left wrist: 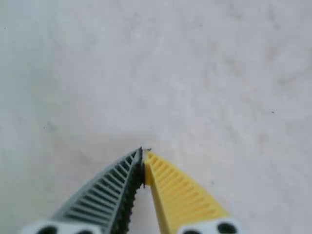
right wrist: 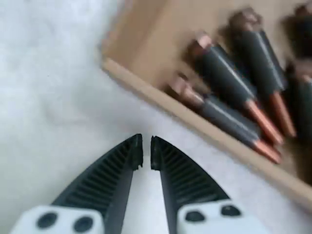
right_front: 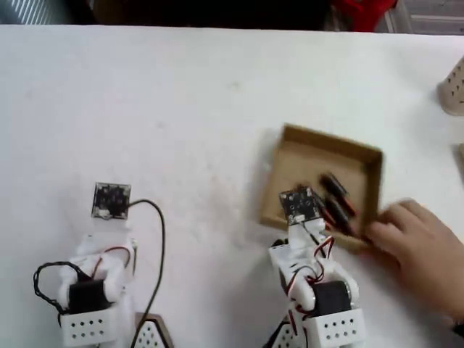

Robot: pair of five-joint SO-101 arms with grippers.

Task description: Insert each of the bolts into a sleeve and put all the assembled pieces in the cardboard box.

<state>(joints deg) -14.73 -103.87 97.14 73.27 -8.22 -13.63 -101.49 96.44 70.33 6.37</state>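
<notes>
**Worktop** [right_front: 217, 94]: white surface, spans the high view.

**Cardboard box** [right_front: 293, 163]: shallow, open-topped, right of centre in the high view and turned slightly askew. Its near wall [right wrist: 195, 122] lies just beyond the right tool.

**Assembled pieces** [right_front: 335, 197]: several dark sleeves with copper-coloured bolts through them [right wrist: 234, 83]. They lie side by side on the box floor, toward its lower right part.

**Hand** [right_front: 420, 250]: a person's, lower right of the high view, fingers touching the box's lower right corner.

**Left arm** [right_front: 94, 283]: lower left of the high view, well apart from the box.

**Left tool** [left wrist: 143, 157]: closed, tips meeting, empty, over bare worktop.

**Right arm** [right_front: 319, 290]: lower centre-right, wrist at the box's lower left edge.

**Right tool** [right wrist: 146, 150]: closed to a thin slit, empty, over the worktop just outside the box.
</notes>
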